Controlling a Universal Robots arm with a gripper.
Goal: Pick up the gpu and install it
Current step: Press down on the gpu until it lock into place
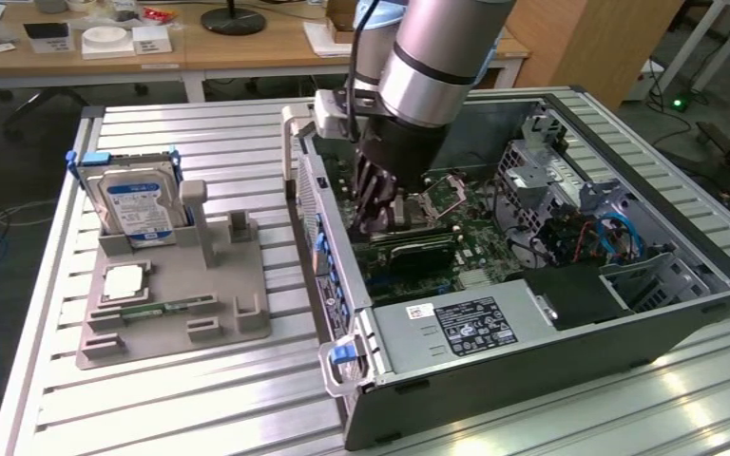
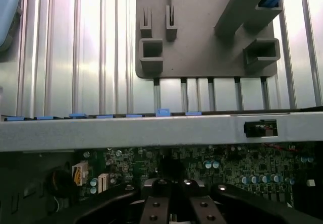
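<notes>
The open computer case [image 1: 555, 313] lies on the slatted table [image 1: 213, 399], the grey parts holder [image 1: 175, 294] beside it toward the exterior view's left, still carrying the hard drive [image 1: 140, 204]. Deep in the case, the gripper [image 1: 378, 223] stands pressed together over the motherboard [image 1: 467, 237], with memory sticks [image 1: 418, 249] apparently lying just below it in their slots. Seating the gpu well likely calls for straight, even downward pressure, keeping the card square to its slot.
</notes>
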